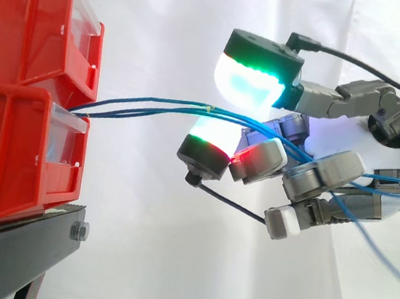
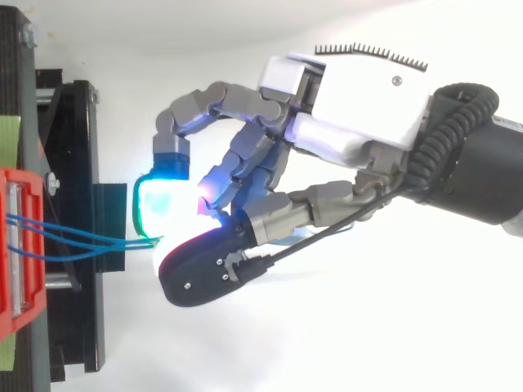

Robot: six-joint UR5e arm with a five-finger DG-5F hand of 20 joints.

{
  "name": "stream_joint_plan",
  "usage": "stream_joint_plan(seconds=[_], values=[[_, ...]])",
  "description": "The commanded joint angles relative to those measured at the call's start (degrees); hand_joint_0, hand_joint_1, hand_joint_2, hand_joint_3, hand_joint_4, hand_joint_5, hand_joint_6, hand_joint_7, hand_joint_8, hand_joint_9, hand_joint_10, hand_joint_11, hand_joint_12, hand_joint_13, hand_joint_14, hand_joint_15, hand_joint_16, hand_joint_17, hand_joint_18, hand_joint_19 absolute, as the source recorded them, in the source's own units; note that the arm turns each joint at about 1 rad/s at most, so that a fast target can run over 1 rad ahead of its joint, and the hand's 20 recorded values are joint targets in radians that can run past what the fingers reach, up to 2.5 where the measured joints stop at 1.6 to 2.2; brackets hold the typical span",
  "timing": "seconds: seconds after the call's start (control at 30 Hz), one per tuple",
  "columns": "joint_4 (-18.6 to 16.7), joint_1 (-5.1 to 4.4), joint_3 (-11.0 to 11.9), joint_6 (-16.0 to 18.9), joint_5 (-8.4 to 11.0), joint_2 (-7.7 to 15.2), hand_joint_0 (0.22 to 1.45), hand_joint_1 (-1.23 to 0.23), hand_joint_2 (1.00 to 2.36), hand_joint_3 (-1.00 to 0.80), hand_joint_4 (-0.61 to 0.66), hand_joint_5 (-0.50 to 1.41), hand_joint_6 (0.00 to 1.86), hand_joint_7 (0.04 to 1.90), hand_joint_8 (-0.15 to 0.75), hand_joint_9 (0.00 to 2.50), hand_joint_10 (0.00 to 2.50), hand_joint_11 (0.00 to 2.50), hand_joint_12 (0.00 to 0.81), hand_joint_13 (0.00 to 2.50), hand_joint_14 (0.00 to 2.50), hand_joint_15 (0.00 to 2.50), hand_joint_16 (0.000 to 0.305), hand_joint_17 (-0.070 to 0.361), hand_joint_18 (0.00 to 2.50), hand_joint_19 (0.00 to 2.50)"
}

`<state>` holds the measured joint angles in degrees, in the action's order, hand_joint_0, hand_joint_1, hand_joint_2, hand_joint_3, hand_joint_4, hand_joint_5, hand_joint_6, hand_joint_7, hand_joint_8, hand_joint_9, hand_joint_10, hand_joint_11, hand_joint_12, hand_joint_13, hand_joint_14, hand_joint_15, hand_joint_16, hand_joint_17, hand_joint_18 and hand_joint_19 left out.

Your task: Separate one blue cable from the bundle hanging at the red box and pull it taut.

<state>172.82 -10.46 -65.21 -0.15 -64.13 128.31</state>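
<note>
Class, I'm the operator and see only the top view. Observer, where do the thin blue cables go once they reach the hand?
Observer: The thin blue cables pass through the curled fingers of the hand and trail out towards the lower right.
Operator: Do they sag near the bins?
Observer: No, they run nearly level from where two stacked red plastic bins meet.
Operator: Are the pads squeezing them?
Observer: One glowing pad sits above, one below, no gap between.
</note>
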Motion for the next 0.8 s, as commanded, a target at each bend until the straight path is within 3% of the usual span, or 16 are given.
stream_joint_plan(seconds=[0.0, 0.2, 0.27, 0.43, 0.77], values=[[-0.1, 0.00, 0.0, -0.2, -0.03, 0.0, 0.51, -0.73, 1.00, -0.50, 0.24, -0.23, 0.85, 1.06, 0.353, 1.18, 0.01, 1.46, 0.375, 1.57, 0.56, 1.52, 0.055, 0.124, 1.18, 0.80], [-2.0, -0.09, -1.6, -0.4, 0.41, 0.0, 0.51, -0.74, 1.00, -0.50, 0.24, -0.23, 0.85, 1.05, 0.346, 1.18, 0.01, 1.49, 0.375, 1.54, 0.88, 1.39, 0.056, 0.126, 1.21, 0.83], [-2.3, -0.09, -1.6, -0.4, 0.50, 0.0, 0.56, -0.78, 1.00, -0.50, 0.22, -0.23, 0.85, 1.05, 0.323, 1.17, 0.01, 1.51, 0.357, 1.51, 0.99, 1.37, 0.053, 0.119, 1.20, 0.89], [-2.6, -0.26, -1.5, -0.4, 0.50, 0.0, 0.63, -0.77, 1.00, -0.50, 0.20, -0.23, 0.84, 1.07, 0.311, 1.18, 0.01, 1.54, 0.349, 1.50, 0.96, 1.40, 0.051, 0.114, 1.19, 0.91], [-3.1, -0.18, -1.6, -0.4, 0.41, 0.0, 0.59, -0.51, 1.00, -0.50, 0.18, -0.20, 0.82, 1.12, 0.314, 1.27, 0.01, 1.47, 0.352, 1.56, 0.58, 1.54, 0.052, 0.116, 1.17, 0.92]])
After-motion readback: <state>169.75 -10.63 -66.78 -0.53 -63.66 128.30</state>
